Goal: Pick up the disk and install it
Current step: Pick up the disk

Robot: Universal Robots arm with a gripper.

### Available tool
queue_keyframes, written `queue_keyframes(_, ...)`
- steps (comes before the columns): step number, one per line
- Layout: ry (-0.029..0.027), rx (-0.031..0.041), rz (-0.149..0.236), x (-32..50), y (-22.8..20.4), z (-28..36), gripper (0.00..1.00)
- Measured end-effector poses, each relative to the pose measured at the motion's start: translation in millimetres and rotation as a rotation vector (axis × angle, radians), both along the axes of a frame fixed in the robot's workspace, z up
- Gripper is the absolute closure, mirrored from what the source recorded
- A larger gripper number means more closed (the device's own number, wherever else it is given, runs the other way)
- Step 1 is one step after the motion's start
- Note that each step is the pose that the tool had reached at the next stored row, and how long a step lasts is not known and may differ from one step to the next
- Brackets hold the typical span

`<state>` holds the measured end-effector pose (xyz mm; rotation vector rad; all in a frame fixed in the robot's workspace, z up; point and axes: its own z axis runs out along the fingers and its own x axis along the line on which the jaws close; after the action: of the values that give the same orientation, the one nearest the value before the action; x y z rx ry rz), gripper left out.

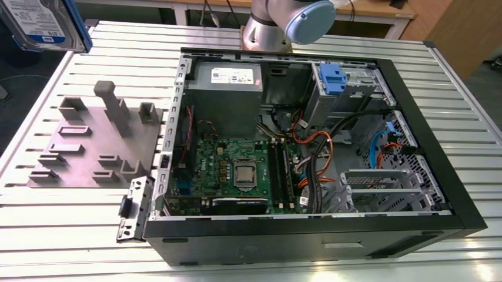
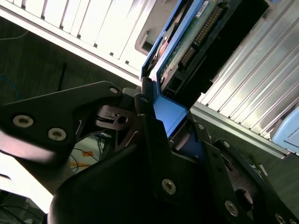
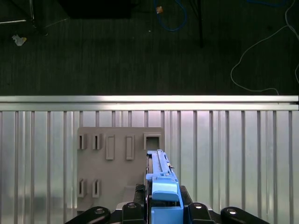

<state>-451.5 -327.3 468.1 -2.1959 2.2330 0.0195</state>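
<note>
Disk [image 1: 37,22] held up, not yet installed.
Fingers [image 2: 150,126] clamp its blue frame [image 3: 164,196], well apart from the open computer case [image 1: 314,241].

Silver arm [image 1: 263,32], pale blue joint cap [image 1: 310,20]; matte black gripper [image 2: 166,109], silver screws [image 2: 168,186]

1. The open computer case [image 1: 314,238] covered much of the worktop [image 1: 70,235]; its upper side was uncovered, leaving entry from above free.
2. Inside, orange and black cables [image 1: 314,155] crowded the gap between the circuit board [image 1: 235,170] and the metal cage [image 1: 384,188].
3. A grey power box [image 1: 227,88] filled one corner, near the drive bay [image 1: 349,94].
4. At the exterior view's left, a grey plate [image 1: 79,153] with upright posts [image 1: 107,97] blocked low passes.
5. Past the plate, the disk [image 1: 39,23], clamped in the fingers [image 2: 154,144], hung in open air, well apart from the posts.
</note>
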Motion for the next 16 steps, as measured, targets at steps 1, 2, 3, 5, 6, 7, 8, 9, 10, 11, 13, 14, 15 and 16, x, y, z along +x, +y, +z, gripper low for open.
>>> queue_keyframes(1, -0.0001, 0.0, 0.0, 0.0, 0.0, 1.3, 0.64)
queue_keyframes(2, -0.0002, 0.0, 0.0, 0.0, 0.0, 2.5, 0.64)
queue_keyframes(3, -0.0001, 0.0, 0.0, 0.0, 0.0, 3.7, 0.64)
queue_keyframes(5, -0.0001, 0.0, 0.0, 0.0, 0.0, 6.0, 0.64)
queue_keyframes(6, -0.0001, 0.0001, 0.0, 0.0, 0.0, 7.3, 0.64)
queue_keyframes(7, 0.0, 0.0, 0.0, 0.0, 0.0, 8.5, 0.64)
queue_keyframes(8, -0.0001, 0.0, 0.0, 0.0, 0.0, 9.9, 0.64)
queue_keyframes(9, -0.0001, 0.0, 0.0, 0.0, 0.0, 11.4, 0.64)
queue_keyframes(10, 0.0, 0.0, 0.0, 0.0, 0.0, 12.9, 0.64)
queue_keyframes(11, 0.0, -0.0001, 0.0, 0.0, 0.0, 14.3, 0.64)
queue_keyframes(13, 0.0, 0.0, 0.0, 0.0, 0.0, 16.5, 0.64)
queue_keyframes(14, 0.0, 0.0, 0.0, 0.0, 0.0, 17.3, 0.64)
queue_keyframes(15, -0.0001, 0.0, 0.0, 0.0, 0.0, 17.6, 0.64)
queue_keyframes(16, -0.0002, 0.0001, 0.0, 0.0, 0.0, 17.6, 0.64)
